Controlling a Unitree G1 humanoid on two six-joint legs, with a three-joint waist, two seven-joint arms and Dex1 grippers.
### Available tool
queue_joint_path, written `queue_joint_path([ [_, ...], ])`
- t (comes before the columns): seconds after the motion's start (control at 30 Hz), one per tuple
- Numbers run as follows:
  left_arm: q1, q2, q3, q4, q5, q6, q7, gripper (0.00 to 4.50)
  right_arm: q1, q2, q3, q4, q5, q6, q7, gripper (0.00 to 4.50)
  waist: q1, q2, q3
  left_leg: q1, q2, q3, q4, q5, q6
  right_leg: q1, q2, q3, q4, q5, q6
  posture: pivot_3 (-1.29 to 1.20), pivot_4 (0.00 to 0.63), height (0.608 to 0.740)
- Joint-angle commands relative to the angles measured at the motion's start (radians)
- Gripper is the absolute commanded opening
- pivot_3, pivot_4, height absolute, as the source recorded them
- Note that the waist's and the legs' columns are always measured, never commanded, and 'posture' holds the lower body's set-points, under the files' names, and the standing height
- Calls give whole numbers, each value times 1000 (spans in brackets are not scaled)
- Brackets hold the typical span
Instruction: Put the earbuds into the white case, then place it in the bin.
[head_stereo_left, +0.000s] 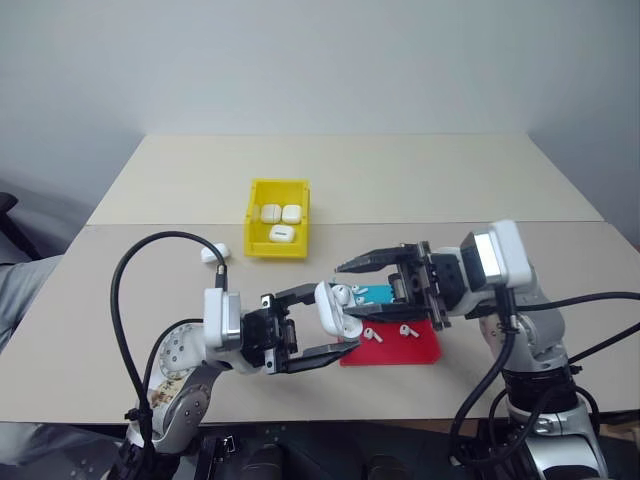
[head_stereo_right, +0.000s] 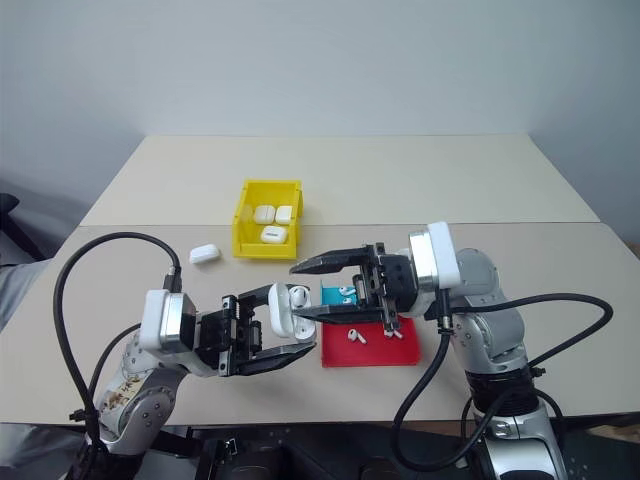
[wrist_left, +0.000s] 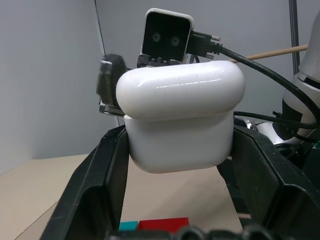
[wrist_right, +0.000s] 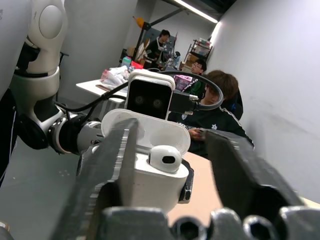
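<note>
1. The left gripper (head_stereo_left: 322, 334), low and centre-left in the head view, pinches the small glossy white rounded case (head_stereo_left: 335, 309) between its two black fingers; the hinged lid stands open.
2. One tiny glossy white earbud (wrist_right: 164, 158) sits in the open case – its rounded head pokes above the case's rim in the right wrist view.
3. The right gripper (head_stereo_left: 345, 282) reaches in from the right of the frame, its black fingers spread apart, one above the case and one with its tip at the case's middle, gripping nothing.
4. Just below the grippers a flat red-and-blue tray (head_stereo_left: 425, 347) lies on the beige table (head_stereo_left: 400, 180); two more loose earbuds (head_stereo_left: 372, 335) lie on its red part.
5. The small bright yellow open-topped plastic bin (head_stereo_left: 256, 216) stands in the upper centre-left, well apart from the held case – three closed white cases (head_stereo_left: 281, 233) lie inside it.
6. Another closed white case (head_stereo_left: 214, 252) lies on the table just left of the bin.
</note>
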Motion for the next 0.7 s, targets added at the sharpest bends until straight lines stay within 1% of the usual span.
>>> queue_joint_path([
  [0.03, -18, -12, 12, -37, -7, -9, 11, 2786, 10, -11, 31, -15, -22, -23, 25, 3313, 0, 0, 0, 0, 0, 0, 0, 0, 0, 0, 0, 0, 0, 0, 0, 0, 150, 740],
  [0.1, -20, -13, 13, -33, -5, -9, 11, 2786, 9, -16, 29, -14, -25, -26, 19, 3313, 0, 0, 0, 0, 0, 0, 0, 0, 0, 0, 0, 0, 0, 0, 0, 0, 150, 740],
  [0.2, -19, 2, 21, -2, 38, -24, 9, 2786, -3, -44, 5, -9, -16, -10, 18, 3313, 1, 0, 0, 0, 0, 0, 0, 0, 0, 0, 0, 0, 0, 0, 0, 0, 150, 740],
  [0.3, -9, 29, 48, 55, 84, -58, -12, 2786, -56, -140, -3, 12, -47, 80, -10, 3313, 1, 0, 0, 0, 0, 0, 0, 0, 0, 0, 0, 0, 0, 0, 0, 0, 150, 740],
  [0.43, 33, 65, 93, 97, 120, -109, -33, 2786, -114, -272, 40, 71, -215, 93, -32, 3313, -3, 0, 0, 0, 0, 1, 0, 0, 0, -1, 0, 0, 0, 0, 0, 0, 150, 740],
  [0.53, 84, 86, 114, 103, 146, -146, -41, 2786, -181, -375, 134, 131, -341, 174, -13, 3313, -2, 0, 0, 0, 0, 1, -1, 0, 0, -1, 0, 0, -1, 0, 0, 0, 150, 740],
  [0.6, 123, 93, 127, 96, 160, -157, -29, 2786, -231, -404, 203, 188, -456, 178, -30, 3313, -3, 0, 0, -1, 0, 1, -1, 0, 0, -1, 0, 1, -1, 0, 0, 0, 150, 740],
  [0.7, 178, 98, 141, 88, 181, -180, -19, 2786, -311, -399, 279, 283, -554, 160, -13, 3313, -5, 0, 0, 0, 1, 1, 0, 0, 0, -1, 0, 2, -1, 0, 0, 0, 150, 740],
])
